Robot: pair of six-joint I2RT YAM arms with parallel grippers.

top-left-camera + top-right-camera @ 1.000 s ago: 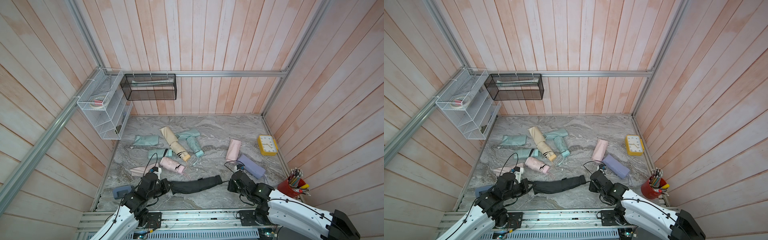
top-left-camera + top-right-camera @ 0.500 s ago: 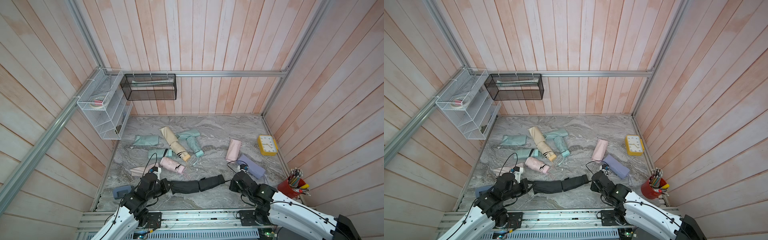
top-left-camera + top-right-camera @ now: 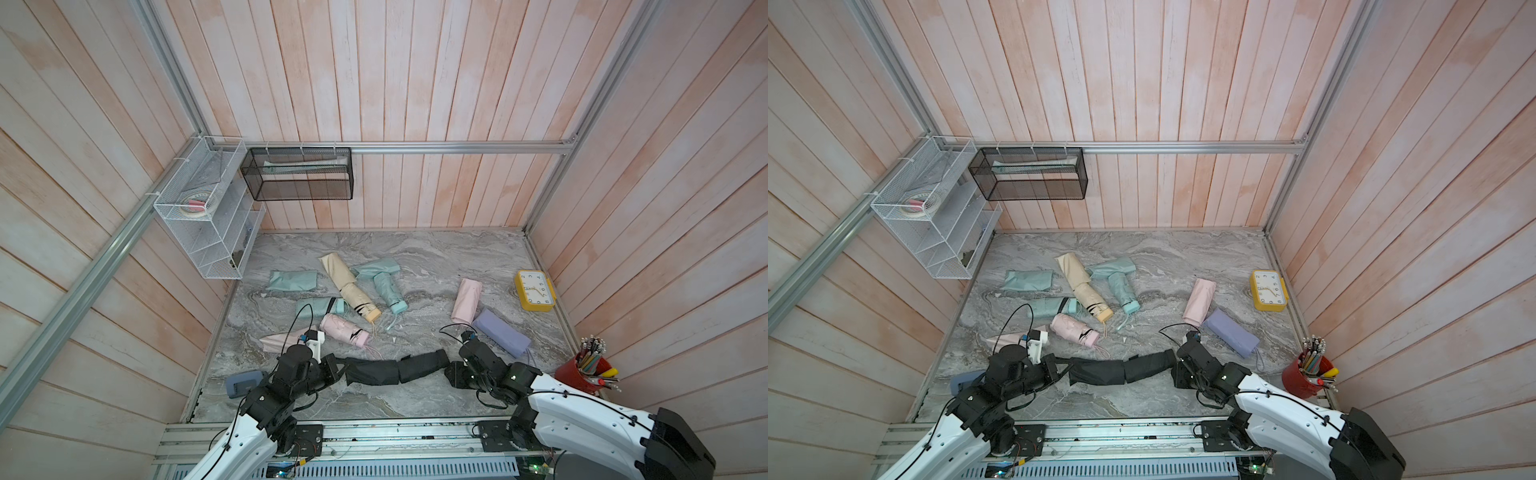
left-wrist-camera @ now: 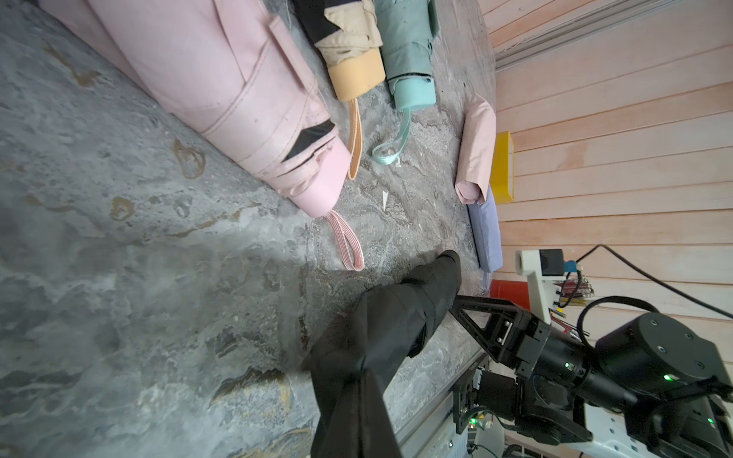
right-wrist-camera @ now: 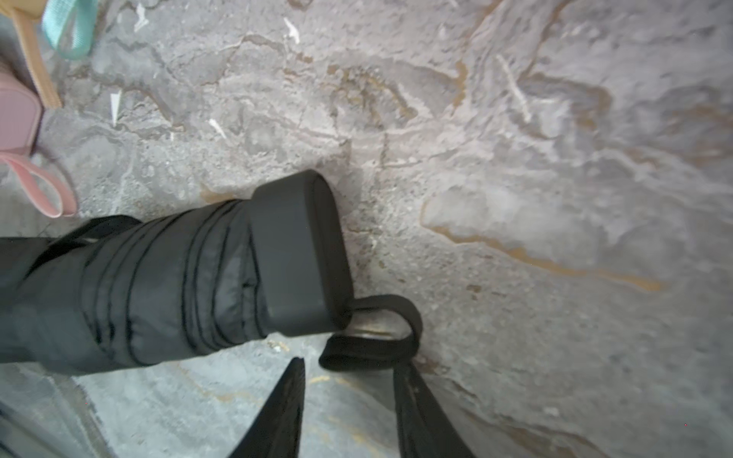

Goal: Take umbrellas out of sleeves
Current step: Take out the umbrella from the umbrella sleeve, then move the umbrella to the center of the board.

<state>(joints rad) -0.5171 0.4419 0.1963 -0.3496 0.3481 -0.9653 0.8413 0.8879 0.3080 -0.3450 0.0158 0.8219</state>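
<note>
Grip status at the near edge of the bench [image 3: 374,399]: the left claw [image 3: 334,371] is clenched on the limp end of the black sleeve [image 3: 370,372], a smooth matte fabric tube. The right claw [image 5: 349,363] is released. Its tapered black fingers [image 5: 283,404] stand apart, with the flat woven wrist strap [image 5: 369,359] looped between the tips.

The black umbrella [image 5: 158,277] is a pleated roll with a stubby, rounded-rectangular handle [image 5: 301,253]. It lies on the grey marble-patterned surface between the claws, one end sheathed in the sleeve and the handle end exposed.

Beyond it lie:
- the pink umbrella [image 3: 343,329], pleated, with a ribbed loop;
- the lavender sleeve [image 3: 500,338], smooth and filled out.

A red cup [image 3: 582,374] of pencils stands at the right edge.

Farther back lie the cream-yellow umbrella [image 3: 353,291], the mint umbrella [image 3: 388,291] and a pink sleeve [image 3: 467,300]. The yellow clock [image 3: 535,289], a rounded square, lies face up. Its white dial carries black numerals too small to read reliably.

Farthest back is a flat mint sleeve [image 3: 293,280]. A white wire rack [image 3: 208,232] and a black mesh basket [image 3: 299,174] hang on the plank wall.
</note>
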